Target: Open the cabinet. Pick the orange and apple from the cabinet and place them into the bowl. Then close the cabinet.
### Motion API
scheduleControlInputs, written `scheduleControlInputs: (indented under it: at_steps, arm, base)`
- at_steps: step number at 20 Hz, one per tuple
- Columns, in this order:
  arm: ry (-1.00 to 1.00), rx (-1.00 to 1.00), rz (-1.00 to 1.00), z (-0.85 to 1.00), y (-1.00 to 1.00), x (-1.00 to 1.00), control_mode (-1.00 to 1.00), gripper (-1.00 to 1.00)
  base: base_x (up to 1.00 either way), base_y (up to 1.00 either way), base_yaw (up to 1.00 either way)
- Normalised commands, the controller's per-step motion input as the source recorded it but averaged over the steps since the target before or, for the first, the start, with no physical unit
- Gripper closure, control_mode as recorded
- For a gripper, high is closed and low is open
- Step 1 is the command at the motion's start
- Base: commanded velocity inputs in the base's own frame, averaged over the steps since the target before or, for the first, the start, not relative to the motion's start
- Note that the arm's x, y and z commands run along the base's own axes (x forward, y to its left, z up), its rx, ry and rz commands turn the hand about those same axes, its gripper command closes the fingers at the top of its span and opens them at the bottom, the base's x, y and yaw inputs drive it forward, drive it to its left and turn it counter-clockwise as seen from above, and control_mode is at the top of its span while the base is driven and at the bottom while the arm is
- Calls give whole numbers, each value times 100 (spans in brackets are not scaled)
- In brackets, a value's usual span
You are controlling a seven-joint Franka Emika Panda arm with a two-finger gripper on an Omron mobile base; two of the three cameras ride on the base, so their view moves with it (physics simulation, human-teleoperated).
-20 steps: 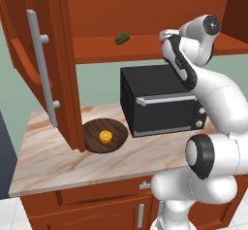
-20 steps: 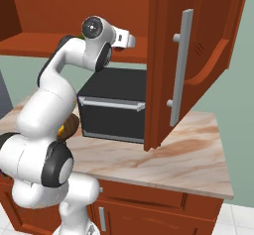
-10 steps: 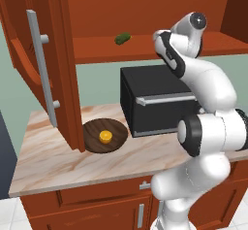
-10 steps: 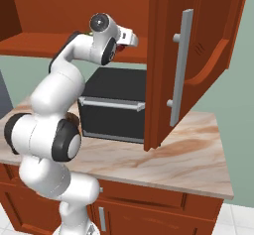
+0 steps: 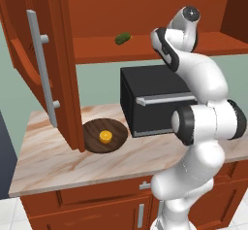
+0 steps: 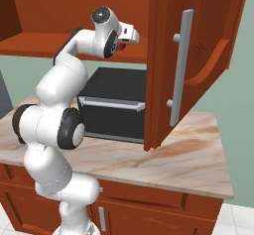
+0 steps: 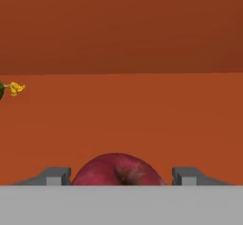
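The cabinet (image 5: 68,54) stands open, both doors swung out, the right door (image 6: 163,55) in the right base view. On its shelf lies the dark-red apple (image 7: 116,172), its red side also peeking past my hand (image 6: 120,44). My gripper (image 7: 121,175) reaches into the cabinet (image 6: 130,34) and straddles the apple, one fingertip on each side and a thin gap left on the right. It is open. The orange (image 5: 105,136) lies in the dark wooden bowl (image 5: 92,132) on the counter, under the left door.
A small green vegetable (image 5: 123,38) lies on the shelf to the left of my hand, its end showing in the hand view (image 7: 2,90). A black microwave (image 5: 150,98) stands on the marble counter (image 5: 53,161) right under the shelf.
My arm has pushed the hand further into the cabinet, onto the apple. The jaws are still open around the fruit.
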Motion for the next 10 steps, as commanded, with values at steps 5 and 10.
scheduleControlInputs:
  at_steps: [5,10]
  arm:
    - [0,0,0,0,0,2,-100,100]
    - [-1,0,0,0,0,-41,-100,100]
  base:
    - [0,0,0]
    - [0,0,0]
